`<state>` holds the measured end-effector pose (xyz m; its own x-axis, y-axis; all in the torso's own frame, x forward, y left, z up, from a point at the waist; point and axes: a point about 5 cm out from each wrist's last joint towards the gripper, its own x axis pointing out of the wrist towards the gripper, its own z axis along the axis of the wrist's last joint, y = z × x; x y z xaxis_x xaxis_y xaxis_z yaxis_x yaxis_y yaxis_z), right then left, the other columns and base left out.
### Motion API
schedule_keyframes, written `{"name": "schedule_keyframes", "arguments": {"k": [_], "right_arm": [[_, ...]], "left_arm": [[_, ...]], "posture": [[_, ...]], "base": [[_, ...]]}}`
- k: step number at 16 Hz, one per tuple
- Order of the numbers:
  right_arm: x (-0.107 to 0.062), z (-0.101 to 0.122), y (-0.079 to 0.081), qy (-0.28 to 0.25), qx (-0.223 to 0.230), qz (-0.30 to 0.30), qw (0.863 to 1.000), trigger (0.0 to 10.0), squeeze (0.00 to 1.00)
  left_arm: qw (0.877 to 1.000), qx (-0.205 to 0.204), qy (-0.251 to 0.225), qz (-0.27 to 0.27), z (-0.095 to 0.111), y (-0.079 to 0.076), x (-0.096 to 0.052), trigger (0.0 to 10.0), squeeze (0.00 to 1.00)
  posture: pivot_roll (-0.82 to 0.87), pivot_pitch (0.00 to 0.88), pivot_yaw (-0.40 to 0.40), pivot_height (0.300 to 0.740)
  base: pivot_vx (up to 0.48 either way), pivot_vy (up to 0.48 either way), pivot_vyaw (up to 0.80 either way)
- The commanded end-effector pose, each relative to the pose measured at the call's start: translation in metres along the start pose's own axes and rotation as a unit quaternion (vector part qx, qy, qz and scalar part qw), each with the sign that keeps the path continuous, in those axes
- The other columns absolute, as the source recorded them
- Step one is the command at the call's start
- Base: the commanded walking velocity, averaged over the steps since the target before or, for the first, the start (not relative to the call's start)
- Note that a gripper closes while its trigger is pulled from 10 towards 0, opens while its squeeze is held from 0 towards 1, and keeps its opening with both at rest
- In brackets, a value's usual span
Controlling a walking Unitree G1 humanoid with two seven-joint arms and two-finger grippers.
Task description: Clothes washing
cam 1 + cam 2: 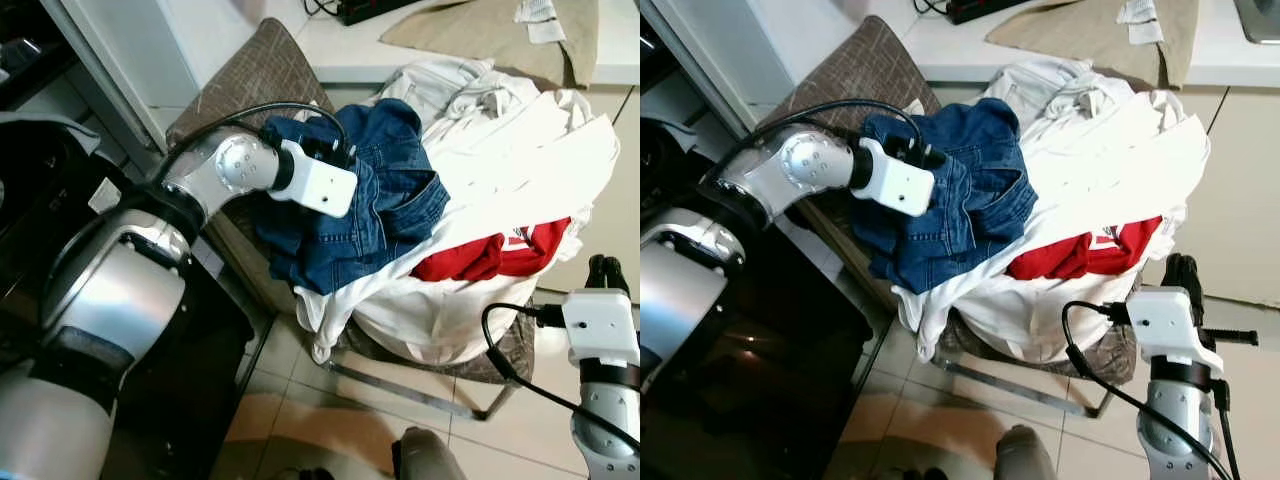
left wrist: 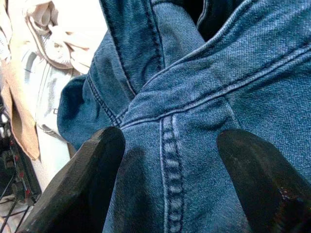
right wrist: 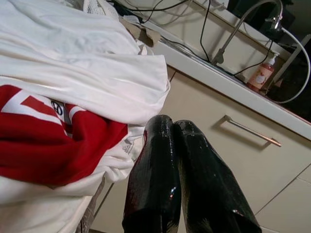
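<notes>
- The blue jeans lie on top of a heap of white clothes and a red garment piled on a chair.
- The left pincer is spread wide, fingers pressed down onto the denim.
- The right pincer hangs beside the heap near a cabinet, fingers pressed together, holding nothing.

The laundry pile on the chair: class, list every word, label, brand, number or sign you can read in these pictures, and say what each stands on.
No text can be read with certainty.
red garment: large white print and a small round emblem, cut off by folds, not legible.
soap bottle: label too small and blurred.
blue jeans under the left pincer: stitching, no lettering.
</notes>
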<state>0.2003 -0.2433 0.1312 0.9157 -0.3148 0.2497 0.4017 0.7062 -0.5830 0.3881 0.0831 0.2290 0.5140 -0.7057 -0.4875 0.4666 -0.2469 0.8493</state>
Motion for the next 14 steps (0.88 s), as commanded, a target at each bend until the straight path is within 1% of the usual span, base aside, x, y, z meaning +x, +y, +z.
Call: {"name": "schedule_keyframes", "arguments": {"k": [1, 2, 3, 5, 7, 8, 9, 11, 12, 13, 14], "right_arm": [[-0.002, 0.004, 0.002, -0.001, 0.003, 0.005, 1.0, 10.0, 0.0], [-0.001, 0.004, 0.003, -0.001, 0.003, 0.007, 1.0, 10.0, 0.0], [-0.001, 0.004, 0.003, -0.001, 0.003, 0.007, 1.0, 10.0, 0.0], [-0.001, 0.004, 0.004, -0.002, 0.003, 0.01, 1.0, 10.0, 0.0], [0.0, 0.004, 0.004, -0.002, 0.002, 0.01, 1.0, 10.0, 0.0], [0.0, 0.004, 0.004, -0.003, 0.002, 0.01, 1.0, 10.0, 0.0], [0.001, 0.004, 0.005, -0.003, 0.002, 0.01, 1.0, 10.0, 0.0], [0.001, 0.004, 0.005, -0.004, 0.002, 0.01, 1.0, 10.0, 0.0], [0.001, 0.004, 0.005, -0.004, 0.003, 0.01, 1.0, 10.0, 0.0], [0.001, 0.004, 0.006, -0.004, 0.003, 0.01, 1.0, 10.0, 0.0], [0.002, 0.004, 0.006, -0.004, 0.003, 0.011, 1.0, 10.0, 0.0]], "left_arm": [[1.0, 0.002, 0.017, 0.0, -0.005, -0.008, 0.001, 10.0, 0.0], [1.0, 0.007, 0.026, 0.007, -0.006, -0.015, 0.007, 10.0, 0.0], [1.0, 0.007, 0.026, 0.007, -0.006, -0.015, 0.007, 10.0, 0.0], [0.999, 0.008, 0.031, 0.024, -0.004, -0.023, 0.014, 10.0, 0.0], [0.999, 0.01, 0.035, 0.035, -0.004, -0.024, 0.016, 10.0, 0.0], [0.997, 0.003, 0.04, 0.061, -0.004, -0.025, 0.019, 10.0, 0.0], [0.996, -0.003, 0.043, 0.075, -0.004, -0.026, 0.021, 10.0, 0.0], [0.995, -0.007, 0.045, 0.084, -0.004, -0.026, 0.022, 10.0, 0.0], [0.994, -0.013, 0.048, 0.097, -0.004, -0.029, 0.024, 4.8, 0.0], [0.992, -0.02, 0.052, 0.111, -0.004, -0.03, 0.026, 0.0, 0.0], [0.991, -0.022, 0.052, 0.118, -0.003, -0.034, 0.028, 0.0, 0.0]], "posture": [[-0.37, 0.156, 0.226, 0.723], [-0.37, 0.156, 0.222, 0.723], [-0.37, 0.156, 0.222, 0.723], [-0.37, 0.155, 0.219, 0.723], [-0.37, 0.155, 0.219, 0.723], [-0.36, 0.149, 0.221, 0.723], [-0.36, 0.142, 0.22, 0.723], [-0.36, 0.142, 0.22, 0.723], [-0.36, 0.136, 0.219, 0.723], [-0.36, 0.136, 0.219, 0.723], [-0.36, 0.127, 0.218, 0.723]], "base": [[0.0, 0.0, 0.0], [0.0, 0.0, 0.0], [0.0, 0.0, 0.0], [0.0, 0.0, 0.0], [0.0, 0.0, 0.0], [0.0, 0.0, 0.0], [0.0, 0.0, 0.0], [0.0, 0.0, 0.0], [0.0, 0.0, 0.0], [0.0, 0.0, 0.0], [0.0, 0.0, 0.0]]}}
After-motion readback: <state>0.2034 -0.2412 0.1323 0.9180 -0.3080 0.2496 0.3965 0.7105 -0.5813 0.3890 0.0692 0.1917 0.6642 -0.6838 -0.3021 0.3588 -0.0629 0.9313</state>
